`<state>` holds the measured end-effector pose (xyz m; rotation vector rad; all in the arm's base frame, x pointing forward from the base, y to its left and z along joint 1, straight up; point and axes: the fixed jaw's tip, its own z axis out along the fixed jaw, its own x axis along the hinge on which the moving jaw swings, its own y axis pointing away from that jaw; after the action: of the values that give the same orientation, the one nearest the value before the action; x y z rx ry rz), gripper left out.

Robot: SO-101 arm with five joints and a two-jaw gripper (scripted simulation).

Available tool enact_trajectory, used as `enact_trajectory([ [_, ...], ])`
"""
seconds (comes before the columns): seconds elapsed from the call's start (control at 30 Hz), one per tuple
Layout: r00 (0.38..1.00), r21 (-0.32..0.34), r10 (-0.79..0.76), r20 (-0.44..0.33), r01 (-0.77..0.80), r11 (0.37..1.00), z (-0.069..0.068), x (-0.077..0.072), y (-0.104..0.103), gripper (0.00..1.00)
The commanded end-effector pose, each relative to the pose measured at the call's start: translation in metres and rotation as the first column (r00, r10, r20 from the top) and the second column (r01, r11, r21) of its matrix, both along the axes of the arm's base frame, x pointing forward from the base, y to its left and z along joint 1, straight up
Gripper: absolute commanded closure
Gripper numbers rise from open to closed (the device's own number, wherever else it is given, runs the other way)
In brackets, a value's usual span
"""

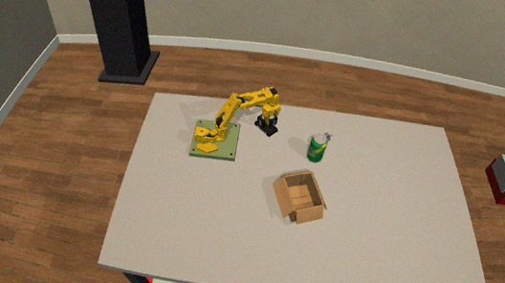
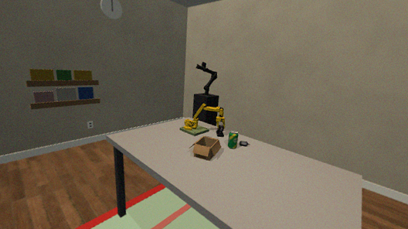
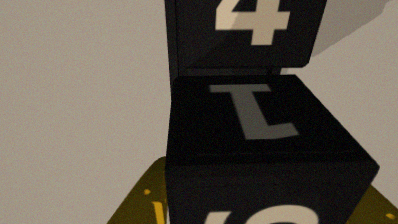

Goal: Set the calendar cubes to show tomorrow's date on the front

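Observation:
In the wrist view a black cube (image 3: 260,145) fills the middle, close to the camera. Its upper face shows a grey "1" and its near face shows the top of a white digit that is cut off. Behind it stands a second black cube (image 3: 247,30) with a white "4" facing me. My gripper (image 3: 265,212) is shut on the near cube; yellow jaw parts show at both lower corners. In the top view the gripper (image 1: 267,123) points down at the dark calendar blocks (image 1: 266,128) on the table, right of the arm's base. The tray is hidden.
A green can (image 1: 317,148) stands right of the gripper. An open cardboard box (image 1: 300,196) lies nearer the table's middle. The arm's green base plate (image 1: 215,140) is at the left. A small dark object (image 2: 244,143) lies behind the can.

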<state>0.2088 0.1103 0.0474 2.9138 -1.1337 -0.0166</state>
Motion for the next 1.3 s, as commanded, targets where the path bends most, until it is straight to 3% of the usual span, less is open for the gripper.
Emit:
enact_trajectory([
  [0.0, 1.000, 0.008, -0.001, 0.011, 0.001, 1.000, 0.0027, 0.0024, -0.0012, 1.00],
  [1.27, 1.000, 0.008, -0.003, 0.011, 0.003, 1.000, -0.0040, 0.0024, -0.0016, 1.00],
])
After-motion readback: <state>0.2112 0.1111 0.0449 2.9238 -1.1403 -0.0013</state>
